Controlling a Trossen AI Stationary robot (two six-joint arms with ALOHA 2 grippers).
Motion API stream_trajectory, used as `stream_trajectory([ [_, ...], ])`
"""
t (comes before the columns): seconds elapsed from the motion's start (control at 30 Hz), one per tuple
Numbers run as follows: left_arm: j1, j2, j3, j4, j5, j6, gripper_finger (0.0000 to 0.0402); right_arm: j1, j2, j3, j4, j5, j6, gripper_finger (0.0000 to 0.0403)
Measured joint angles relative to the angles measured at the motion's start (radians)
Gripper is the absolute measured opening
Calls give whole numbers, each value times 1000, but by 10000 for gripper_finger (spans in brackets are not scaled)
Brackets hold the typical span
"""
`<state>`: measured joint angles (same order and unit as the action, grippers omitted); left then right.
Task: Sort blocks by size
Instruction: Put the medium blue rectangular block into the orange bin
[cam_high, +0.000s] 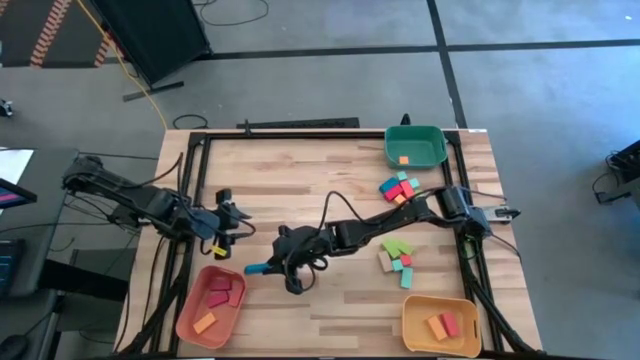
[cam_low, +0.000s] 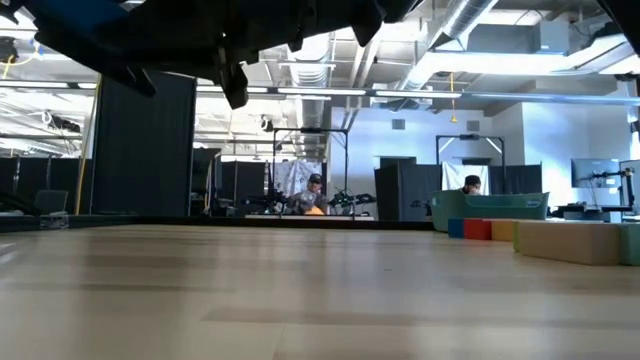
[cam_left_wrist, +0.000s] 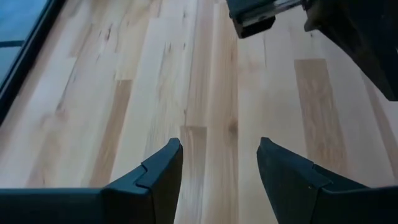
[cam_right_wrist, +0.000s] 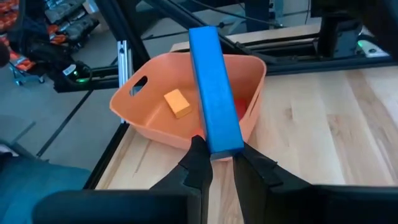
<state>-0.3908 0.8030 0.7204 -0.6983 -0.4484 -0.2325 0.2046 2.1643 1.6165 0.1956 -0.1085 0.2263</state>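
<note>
My right gripper (cam_right_wrist: 222, 152) is shut on a long blue bar (cam_right_wrist: 212, 87), one of the blocks, which reaches out toward the rim of the salmon tray (cam_right_wrist: 149, 127). In the high view the right gripper (cam_high: 270, 264) and the blue bar (cam_high: 254, 268) hang just right of the salmon tray (cam_high: 190, 325). That tray holds an orange block (cam_right_wrist: 177, 102) and red and pink ones (cam_high: 222, 292). My left gripper (cam_left_wrist: 217, 149) is open over bare wood, at the table's left (cam_high: 238, 222). Loose blocks lie in two clusters (cam_high: 400, 188) (cam_high: 397, 255) at the right. My right gripper pinches the blue bar at its near end (cam_right_wrist: 222, 142) between its two fingers. The fingers come from the table's right, slanting slightly down, and the bar sticks out ahead in line with them. The bar is lifted clear of the table, its far end just right of the salmon tray.
A green tray (cam_high: 432, 158) with one orange block stands at the far right. A yellow tray (cam_high: 415, 335) with orange and red blocks stands at the near right. A black frame (cam_high: 300, 132) borders the table. The middle of the table is bare wood (cam_high: 300, 180).
</note>
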Motion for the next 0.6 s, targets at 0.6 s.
stream_trajectory([
  [0.6,-1,46,0,-39,2,-5,197,-33,-73,0,-166,32,-83,79],
])
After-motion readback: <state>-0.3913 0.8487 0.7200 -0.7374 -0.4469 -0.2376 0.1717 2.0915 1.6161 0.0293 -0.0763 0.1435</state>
